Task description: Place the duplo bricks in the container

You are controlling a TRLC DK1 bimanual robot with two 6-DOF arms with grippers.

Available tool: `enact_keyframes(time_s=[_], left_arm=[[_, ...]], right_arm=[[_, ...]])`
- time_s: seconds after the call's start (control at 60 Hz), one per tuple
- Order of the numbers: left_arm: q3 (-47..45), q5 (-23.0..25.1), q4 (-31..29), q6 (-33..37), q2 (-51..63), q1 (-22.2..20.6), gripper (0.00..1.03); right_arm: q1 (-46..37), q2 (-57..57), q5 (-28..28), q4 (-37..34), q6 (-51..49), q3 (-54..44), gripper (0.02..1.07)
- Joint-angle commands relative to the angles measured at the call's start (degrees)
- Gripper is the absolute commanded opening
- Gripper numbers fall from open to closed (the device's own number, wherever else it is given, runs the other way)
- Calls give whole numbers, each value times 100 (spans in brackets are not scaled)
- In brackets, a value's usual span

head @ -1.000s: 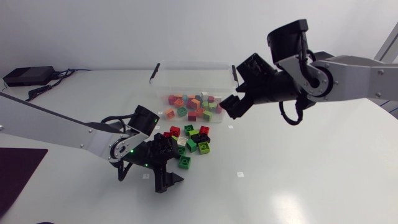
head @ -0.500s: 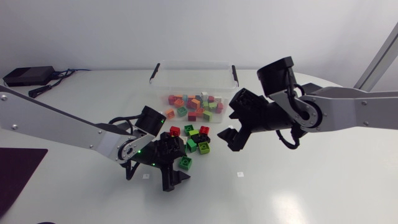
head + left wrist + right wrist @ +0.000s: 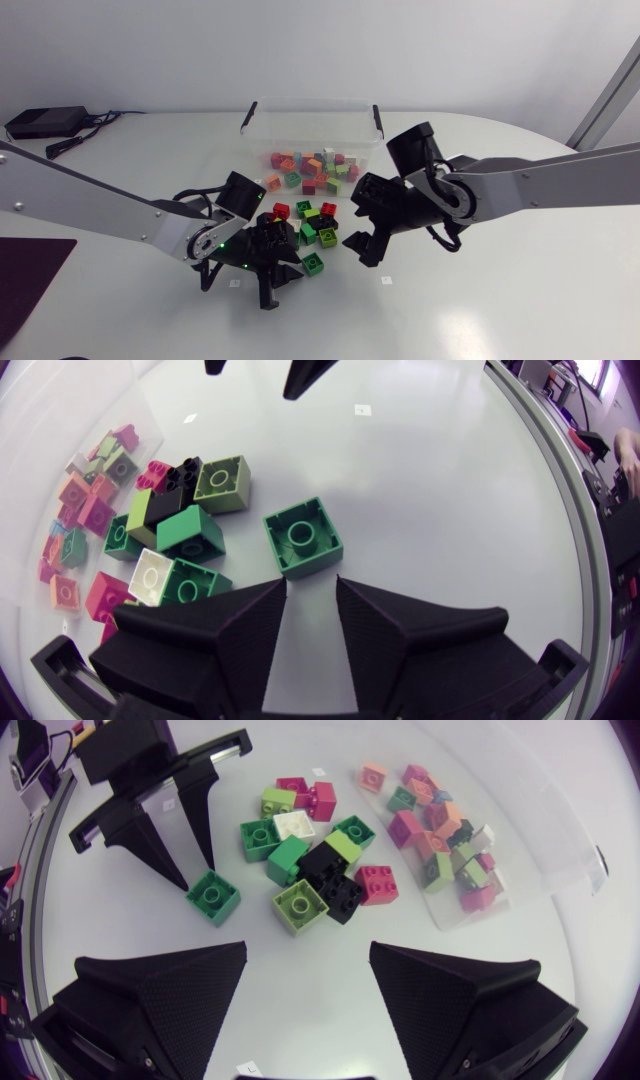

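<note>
A loose pile of duplo bricks (image 3: 305,225) lies in front of the clear container (image 3: 312,118), which holds several more bricks (image 3: 310,172). One dark green brick (image 3: 314,264) (image 3: 303,537) sits apart from the pile, just ahead of my left gripper's tips. The left gripper (image 3: 282,282) (image 3: 310,588) is low over the table, its fingers drawn almost together with nothing between them. My right gripper (image 3: 362,238) (image 3: 308,960) hangs open above the right edge of the pile (image 3: 315,870), facing the left gripper (image 3: 195,875) across the green brick (image 3: 212,898).
A black box with cables (image 3: 45,122) rests at the back left, and a dark mat (image 3: 30,270) lies at the left edge. Small white markers (image 3: 386,281) dot the table. The two grippers are close to each other over the pile.
My left gripper's fingers closed without catching the green brick, which slid right. My right arm came down and left from beside the container to the pile.
</note>
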Motion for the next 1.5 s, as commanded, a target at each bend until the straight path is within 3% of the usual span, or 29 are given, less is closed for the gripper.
enact_keyframes(time_s=[0.0, 0.25, 0.267, 0.35, 0.417, 0.75, 0.967, 1.333, 1.483], left_arm=[[-272, 29, -55, 60, -412, 103, 31], [-228, 82, -2, 7, -307, 147, 35], [-211, 82, -11, -1, -281, 121, 38], [-123, 73, -11, -54, -78, -37, 73], [-17, 73, -46, -124, 71, -151, 84], [554, -314, -134, -687, 598, -266, 84], [651, -349, -195, -634, 616, -160, 83], [695, 64, -134, 113, 669, -55, 83], [1029, 178, -652, 579, 721, 16, 83]], right_arm=[[77, 339, -33, -67, -264, 201, 90], [139, 585, -33, -111, -404, 377, 90], [130, 568, -33, -111, -404, 368, 90], [95, 445, -33, -102, -413, 263, 90], [68, 322, -33, -102, -413, 149, 90], [112, -39, -33, -111, -387, -115, 90], [139, -241, -33, -111, -395, -185, 90], [-11, -707, -130, -181, -545, -449, 90], [-134, -865, -244, -199, -571, -449, 90]])
